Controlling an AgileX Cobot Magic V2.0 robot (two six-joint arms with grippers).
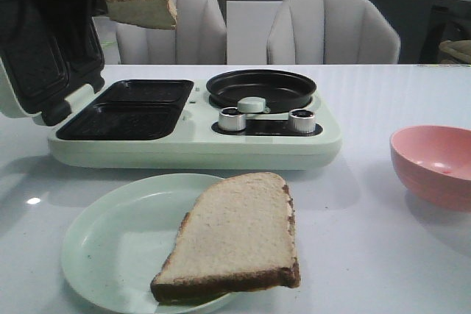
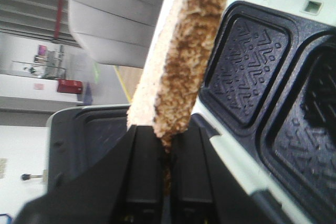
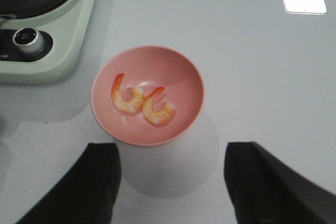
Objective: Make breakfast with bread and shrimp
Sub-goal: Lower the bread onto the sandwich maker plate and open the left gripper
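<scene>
One bread slice (image 1: 140,5) hangs in the air above the black plates of the sandwich maker, at the left. My left gripper (image 2: 167,135) is shut on its crust edge, with the bread (image 2: 184,51) standing up out of the fingers. A second bread slice (image 1: 235,237) lies on a pale green plate (image 1: 110,248) at the front. Two curled orange shrimp (image 3: 127,99) (image 3: 157,109) lie side by side in a pink bowl (image 3: 147,95). My right gripper (image 3: 170,156) hovers open above the table just beside that bowl, holding nothing.
A mint-green breakfast maker (image 1: 191,145) stands mid-table with its lid (image 1: 44,49) raised at the left. It has two black sandwich plates (image 1: 129,108), a round black pan (image 1: 261,87) and two knobs (image 1: 302,120). The pink bowl (image 1: 434,163) sits at the right. Chairs stand behind the table.
</scene>
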